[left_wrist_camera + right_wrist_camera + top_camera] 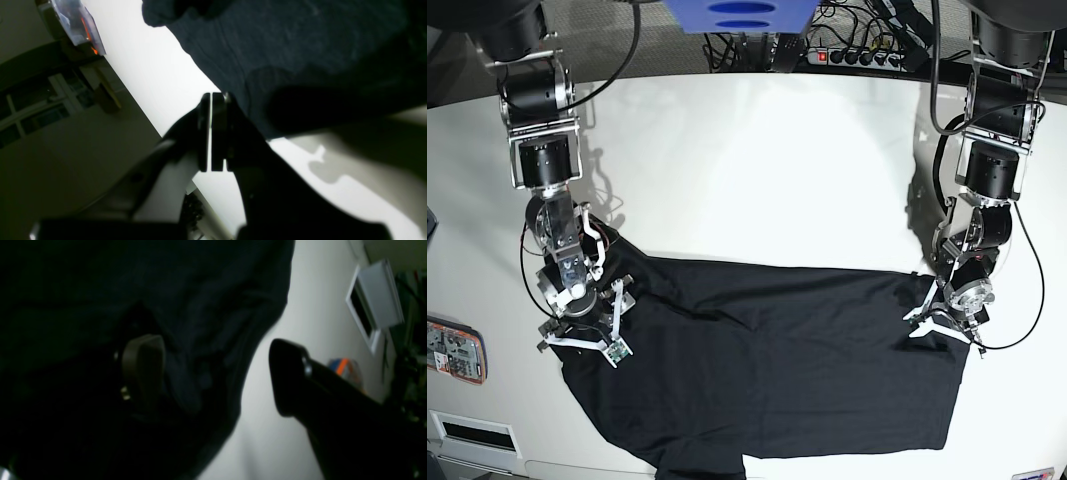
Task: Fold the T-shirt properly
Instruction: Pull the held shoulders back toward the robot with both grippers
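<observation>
The black T-shirt (777,370) lies spread and wrinkled across the near half of the white table (757,170). My right gripper (587,335) is at the shirt's left edge in the base view. In the right wrist view it (213,373) stands open, one finger (143,370) against the dark cloth (200,290), the other finger (287,380) over bare table. My left gripper (942,325) sits at the shirt's right upper corner. In the left wrist view it (211,133) is shut with nothing between its pads, the cloth (283,50) just beside it.
A power strip (857,55) and cables run along the table's far edge, under a blue object (737,15). A small colourful packet (455,350) and a white box (472,432) lie at the near left. A sleeve of the shirt reaches the table's front edge.
</observation>
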`<state>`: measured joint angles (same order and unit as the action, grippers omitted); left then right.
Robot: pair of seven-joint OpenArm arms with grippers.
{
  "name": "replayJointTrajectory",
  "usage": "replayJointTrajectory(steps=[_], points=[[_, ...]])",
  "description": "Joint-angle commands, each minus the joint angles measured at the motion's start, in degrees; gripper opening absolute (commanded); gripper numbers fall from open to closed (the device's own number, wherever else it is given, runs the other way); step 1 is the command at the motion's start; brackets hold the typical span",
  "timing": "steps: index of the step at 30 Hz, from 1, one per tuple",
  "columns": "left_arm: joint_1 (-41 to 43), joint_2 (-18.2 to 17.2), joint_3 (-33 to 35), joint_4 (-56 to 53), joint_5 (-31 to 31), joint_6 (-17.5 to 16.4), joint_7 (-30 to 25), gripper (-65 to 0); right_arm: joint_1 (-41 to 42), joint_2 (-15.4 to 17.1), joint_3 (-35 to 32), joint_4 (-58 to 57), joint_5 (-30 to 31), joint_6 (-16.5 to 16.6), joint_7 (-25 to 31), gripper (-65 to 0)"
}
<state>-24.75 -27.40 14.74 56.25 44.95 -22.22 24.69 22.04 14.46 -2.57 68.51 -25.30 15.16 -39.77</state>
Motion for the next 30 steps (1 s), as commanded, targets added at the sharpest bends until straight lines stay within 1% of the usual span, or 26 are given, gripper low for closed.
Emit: replayJointTrajectory(steps=[1, 2, 5, 8, 12, 14, 17, 18, 20, 23, 25, 27, 30], points=[[-1.84, -0.51, -1.51, 1.20, -0.69, 1.07, 0.24, -65.0, 2.53, 0.53, 0.50, 3.53, 0.11, -0.78, 1.13, -18.3], [-1.84, -0.07, -2.48, 1.20, -2.44, 1.07, 0.24, -65.0, 2.44, 0.53, 0.50, 4.94, 0.38, -0.78, 0.78, -18.3], [-2.02, 2.21, -6.87, 1.20, -10.44, 1.07, 0.24, -65.0, 2.44, -1.49, 1.12, 9.16, 4.68, -0.87, -0.54, -18.3], [-2.19, 3.44, -12.06, 1.20, -20.47, 1.07, 0.24, -65.0, 2.18, -2.28, 6.74, 10.48, 8.55, -0.87, -1.59, -18.3], [-2.02, 4.76, -18.39, 1.91, -35.85, 1.07, 0.24, -65.0, -1.16, -3.95, 14.04, 10.48, 12.24, -0.87, -1.33, -18.4], [-1.75, 5.55, -20.32, 1.91, -42.44, 1.07, 0.24, -65.0, -2.48, -4.13, 16.06, 9.95, 13.12, -0.87, -1.07, -18.4], [-1.58, 5.55, -20.94, 1.82, -48.42, 1.07, 0.32, -65.0, -4.15, -4.13, 16.24, 9.69, 14.09, -0.87, -1.07, -18.4], [-1.49, 5.55, -20.85, 1.82, -49.56, 1.07, 0.32, -65.0, -4.68, -4.13, 16.24, 9.16, 14.09, -0.87, -1.07, -18.4], [-1.49, 5.55, -20.85, 1.82, -49.56, 1.07, 0.32, -65.0, -5.12, -3.95, 16.24, 7.58, 14.18, -0.87, -0.89, -18.4], [-1.49, 5.55, -20.85, 1.64, -49.65, 1.07, 0.32, -64.5, -5.30, -3.86, 16.24, 4.50, 14.18, -0.87, 1.13, -18.4], [-1.49, 5.55, -20.85, 1.64, -49.65, 0.99, 0.32, -56.8, -5.30, -3.86, 16.33, 2.48, 14.18, -0.87, 2.19, -18.4], [-1.49, 5.55, -20.76, 1.55, -49.56, 0.99, 0.32, -51.1, -5.38, -3.86, 16.41, 0.28, 14.18, -0.87, 3.15, -18.4], [-0.87, 5.55, -20.76, 1.55, -49.56, 0.90, 0.41, -48.0, -5.38, -3.95, 16.41, -2.18, 14.18, -0.87, 4.65, -18.4]])
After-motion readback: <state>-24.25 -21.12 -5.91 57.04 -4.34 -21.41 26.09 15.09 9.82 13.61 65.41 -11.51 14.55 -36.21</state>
